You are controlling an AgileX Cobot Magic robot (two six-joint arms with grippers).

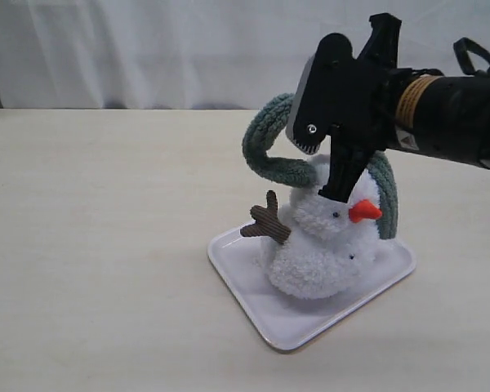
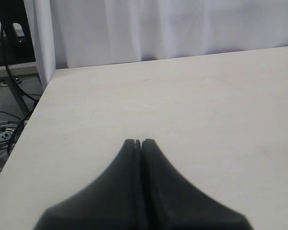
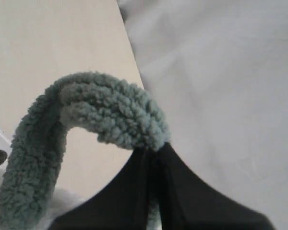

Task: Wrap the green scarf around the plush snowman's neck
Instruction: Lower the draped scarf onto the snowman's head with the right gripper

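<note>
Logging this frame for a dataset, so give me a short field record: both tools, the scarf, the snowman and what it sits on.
right tool: shut on the green scarf, above the head of the plush snowman
left tool: shut, holding nothing, over the table
green scarf: arches up from the right tool, runs behind the head, one length hanging down the far side
plush snowman: sits on the white tray
front of neck: no scarf across it yet
</note>
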